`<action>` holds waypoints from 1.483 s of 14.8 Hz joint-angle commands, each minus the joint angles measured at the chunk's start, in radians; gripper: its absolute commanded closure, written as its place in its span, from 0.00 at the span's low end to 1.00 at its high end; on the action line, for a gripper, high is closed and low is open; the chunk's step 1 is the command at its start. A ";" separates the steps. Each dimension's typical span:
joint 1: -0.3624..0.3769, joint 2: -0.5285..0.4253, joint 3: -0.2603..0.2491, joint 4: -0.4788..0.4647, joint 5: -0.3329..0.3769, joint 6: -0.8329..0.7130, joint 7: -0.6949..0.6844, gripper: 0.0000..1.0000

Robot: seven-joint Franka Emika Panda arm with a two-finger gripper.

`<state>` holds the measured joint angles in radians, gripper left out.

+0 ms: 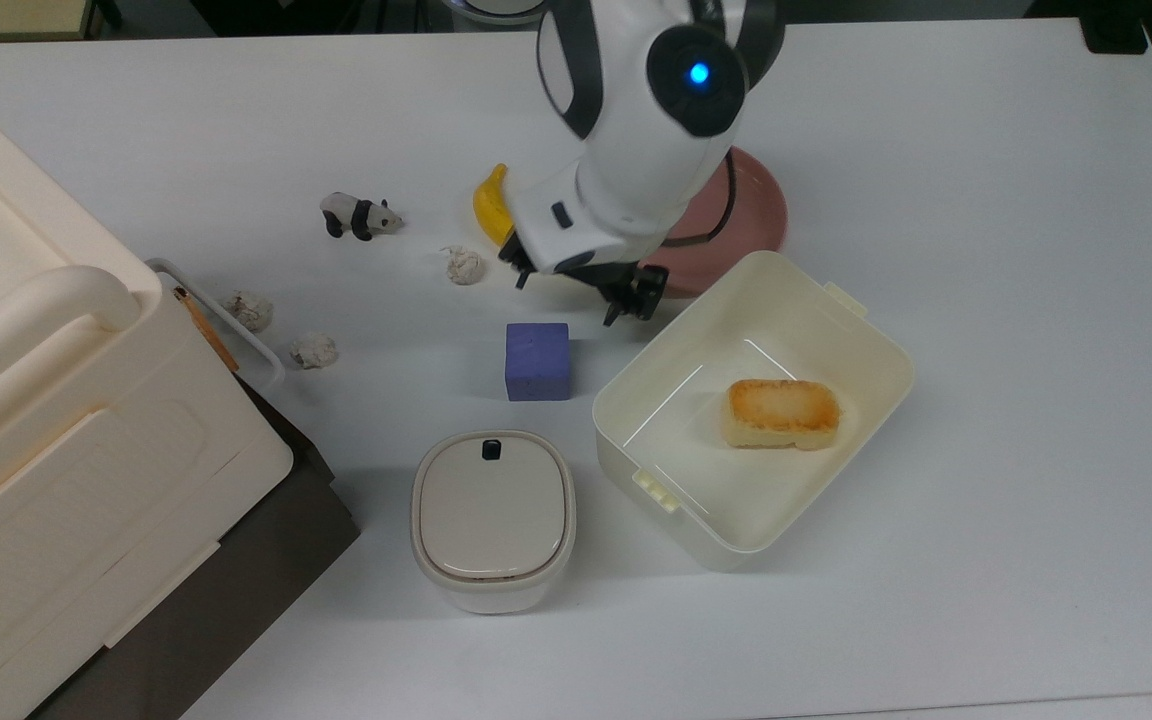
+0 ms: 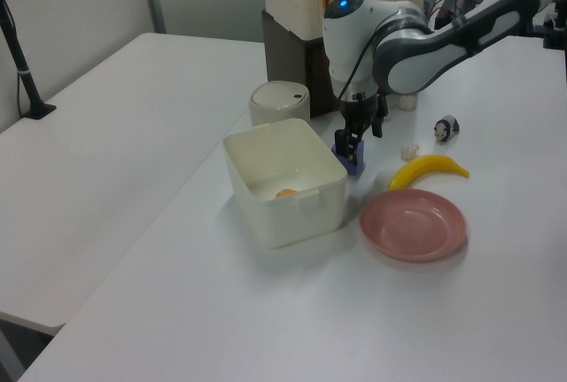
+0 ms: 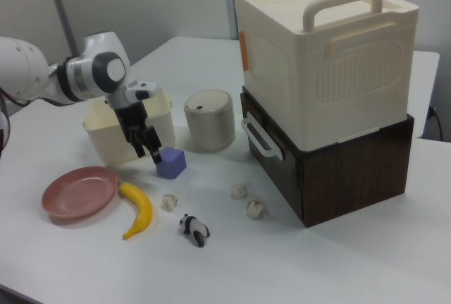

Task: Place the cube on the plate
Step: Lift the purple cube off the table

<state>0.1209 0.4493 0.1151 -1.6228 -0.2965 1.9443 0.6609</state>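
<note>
The cube point(image 1: 537, 361) sits flat on the white table point(image 1: 986, 300), between the round lidded canister point(image 1: 493, 518) and the banana point(image 1: 489, 204), just beside the open tub point(image 1: 866, 350) that holds a piece of toast point(image 1: 782, 412). The gripper point(image 1: 626, 296) hangs above the table, empty, its jaws wide apart with nothing between them. In the top view the cube lies down and to the top view's left of the fingertips, near but not touching; the plate point(image 1: 761, 205) lies the other way, up and to the top view's right, partly under the arm. The cube's faces run square to the top view's edges and no side looks longer than another, so either pair of faces would likely serve for a grasp. The right view shows what the top view cannot: the gripper point(image 3: 144, 140) is raised clear of the cube point(image 3: 171, 164), with the plate point(image 3: 77, 192) bare beside the banana point(image 3: 139, 209). In the left view the fingers overlap the cube point(image 2: 353, 161), hiding the gap that the top view makes plain.
</note>
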 commanded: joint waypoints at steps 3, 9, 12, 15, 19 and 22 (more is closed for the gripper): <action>-0.023 0.043 -0.006 0.044 -0.035 0.062 0.000 0.00; -0.046 0.083 -0.009 0.046 -0.049 0.125 0.012 0.00; -0.046 0.100 -0.009 0.049 -0.078 0.139 0.023 0.00; -0.050 0.108 -0.009 0.049 -0.072 0.139 0.025 0.35; -0.053 0.097 -0.008 0.050 -0.059 0.137 0.025 1.00; -0.055 0.063 -0.003 0.043 -0.059 0.125 0.022 1.00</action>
<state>0.0660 0.5566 0.1124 -1.5599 -0.3564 2.0688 0.6713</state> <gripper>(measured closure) 0.410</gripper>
